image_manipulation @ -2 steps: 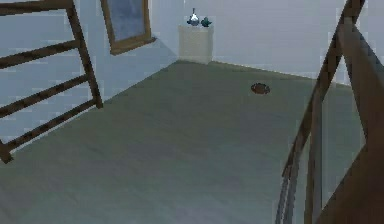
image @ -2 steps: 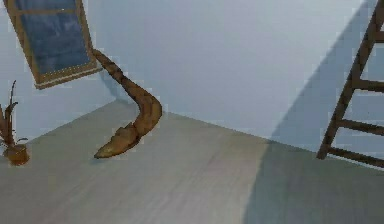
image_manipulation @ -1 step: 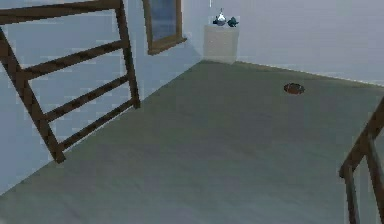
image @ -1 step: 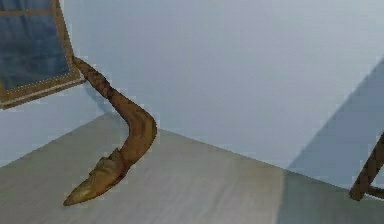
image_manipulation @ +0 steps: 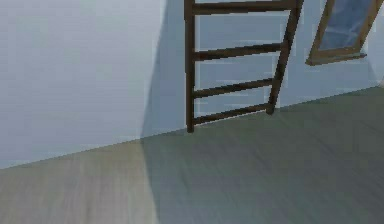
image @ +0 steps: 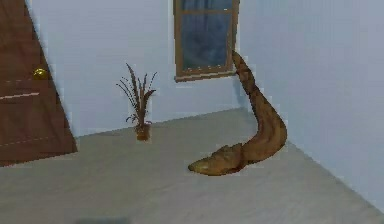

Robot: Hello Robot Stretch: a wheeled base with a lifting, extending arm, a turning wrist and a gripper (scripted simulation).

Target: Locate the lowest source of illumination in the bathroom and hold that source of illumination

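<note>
Pale blue walls (image: 100,50) and a grey wood floor (image: 100,185) all around. A big brown door (image: 25,100) at the forward view's left edge. A dark wooden ladder (image_manipulation: 238,51) leaning on the wall in the arm side view, with a window frame (image_manipulation: 345,35) up in the right corner. A long brown curvy thing (image: 272,128) running from beside the window (image: 205,35) down onto the floor. A small plant (image: 138,95) in a pot by the wall, between door and window. A tiny gold knob (image: 40,72) on the door.

Looks like the hunting step. Cannot tell from here where the light to hold is, or whether this is the bathroom. Next, probably best to turn or drive on and look low down for a lamp. Cannot tell how the jaws stand.
</note>
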